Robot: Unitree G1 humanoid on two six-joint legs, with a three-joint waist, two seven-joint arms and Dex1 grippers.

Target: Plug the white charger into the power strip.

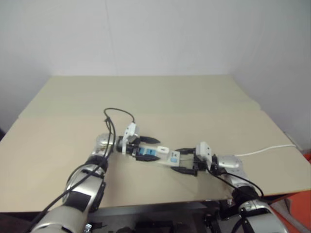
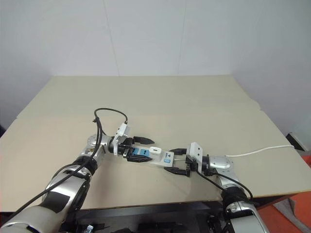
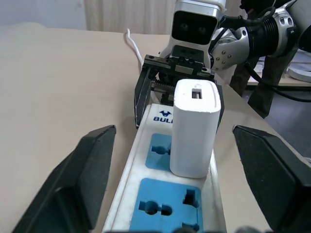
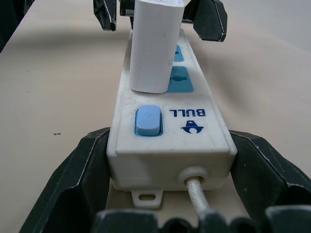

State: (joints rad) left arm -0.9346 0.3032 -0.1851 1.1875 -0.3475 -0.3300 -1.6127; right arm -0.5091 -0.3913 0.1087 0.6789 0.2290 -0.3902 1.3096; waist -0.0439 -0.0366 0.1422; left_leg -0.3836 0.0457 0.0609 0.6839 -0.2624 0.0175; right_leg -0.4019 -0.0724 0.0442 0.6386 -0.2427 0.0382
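Right gripper (image 4: 165,194) clamps the switch end of the power strip (image 4: 167,138): black matte fingers against both side walls, thin white cord exiting between them. Strip is a glossy white plastic bar, blue rocker switch, blue "BULL" print with a logo, blue socket faces. Its long axis runs gripper to gripper across the beige table (image 1: 160,94). White charger (image 3: 194,128), a smooth rounded block, stands upright in a socket. Left gripper (image 3: 189,167) is spread wide, fingers apart from the charger on either side.

Two silver metallic robot arms with black joint bands and looping black cables. Each white boxy wrist housing carries an end effector (image 1: 146,148) (image 1: 186,160) with two black, tapered fingers.
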